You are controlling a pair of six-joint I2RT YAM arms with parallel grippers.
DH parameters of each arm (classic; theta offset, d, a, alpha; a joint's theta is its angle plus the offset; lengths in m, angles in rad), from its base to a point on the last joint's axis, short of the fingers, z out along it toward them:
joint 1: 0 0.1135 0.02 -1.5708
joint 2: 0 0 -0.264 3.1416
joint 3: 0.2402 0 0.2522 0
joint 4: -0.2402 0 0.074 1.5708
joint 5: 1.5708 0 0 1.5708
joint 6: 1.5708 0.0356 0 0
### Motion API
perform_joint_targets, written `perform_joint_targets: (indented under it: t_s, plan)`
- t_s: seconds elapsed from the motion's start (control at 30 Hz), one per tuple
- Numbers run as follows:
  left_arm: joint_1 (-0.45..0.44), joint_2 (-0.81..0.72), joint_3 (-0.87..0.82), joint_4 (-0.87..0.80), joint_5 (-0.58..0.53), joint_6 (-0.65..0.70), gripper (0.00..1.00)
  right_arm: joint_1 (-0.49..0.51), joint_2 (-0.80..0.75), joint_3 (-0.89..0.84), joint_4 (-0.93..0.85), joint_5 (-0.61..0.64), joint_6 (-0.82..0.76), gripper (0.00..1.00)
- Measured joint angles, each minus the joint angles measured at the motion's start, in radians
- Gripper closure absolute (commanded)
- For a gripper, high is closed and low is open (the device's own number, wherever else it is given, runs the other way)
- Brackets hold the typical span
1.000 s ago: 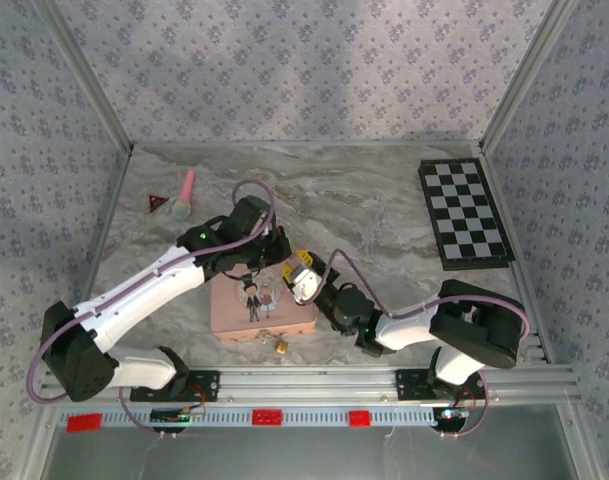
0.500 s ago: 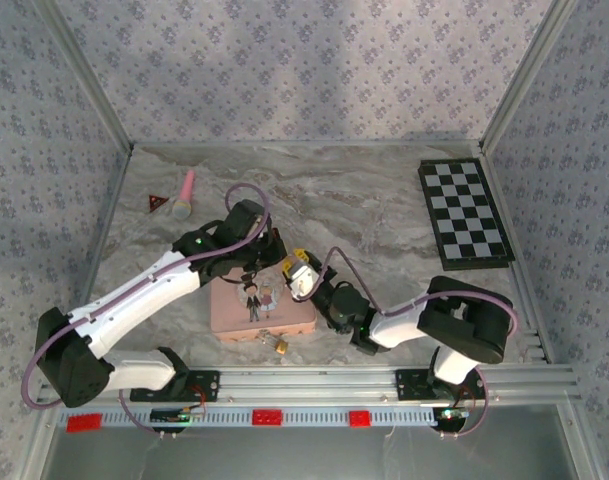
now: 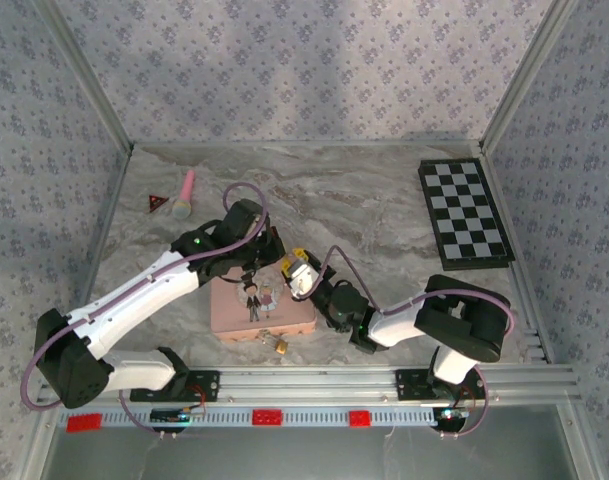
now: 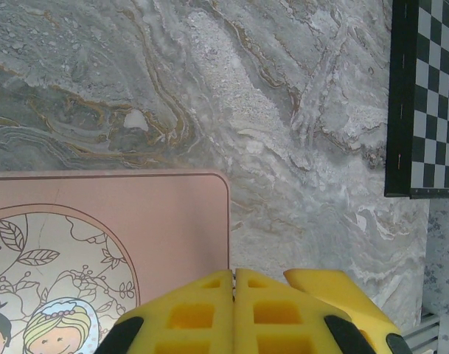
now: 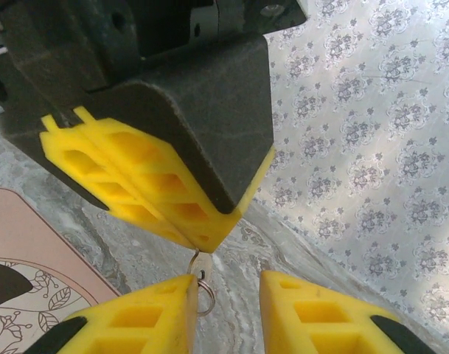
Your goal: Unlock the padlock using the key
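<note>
Above the far right corner of the pink tin [image 3: 234,318], the left gripper [image 5: 202,237] pinches a small key [image 5: 201,264] at the very tips of its closed yellow fingers. The key's wire ring [image 5: 206,289] dangles into the gap of the right gripper [image 5: 228,299], whose jaws stand apart on either side. The key hangs close to one right finger rather than centred. The padlock [image 3: 281,346] hangs from the clasp at the tin's near edge, toward the arm bases and apart from both grippers. This looks like a hand-over of the key, with the unlocking itself not yet begun. To do it well, the right gripper would need to shift sideways until the key sits midway between its pads. It should close on the head and ring, leaving the blade free and pointing outward. The left fingers should let go only once that grip is firm, since so slight a key could twist or drop. The padlock hangs by its shackle, so the freed left gripper will likely have to steady it, keyhole exposed, before the key goes in.
</note>
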Motion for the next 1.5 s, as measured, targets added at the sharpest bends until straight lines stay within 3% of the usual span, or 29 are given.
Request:
perform_joint_targets:
  t_s: [0.3, 0.97, 1.5]
  plan:
    - [0.008, 0.000, 0.000, 0.011, 0.005, 0.000, 1.00, 0.001, 0.001, 0.001, 0.000, -0.022, 0.000, 0.69]
    - [0.011, -0.013, -0.011, 0.046, 0.024, -0.015, 1.00, 0.001, 0.048, 0.053, -0.004, 0.019, 0.000, 0.78]
    - [0.011, -0.013, -0.015, 0.051, 0.026, -0.015, 1.00, -0.004, 0.048, 0.053, -0.007, 0.028, 0.038, 0.95]
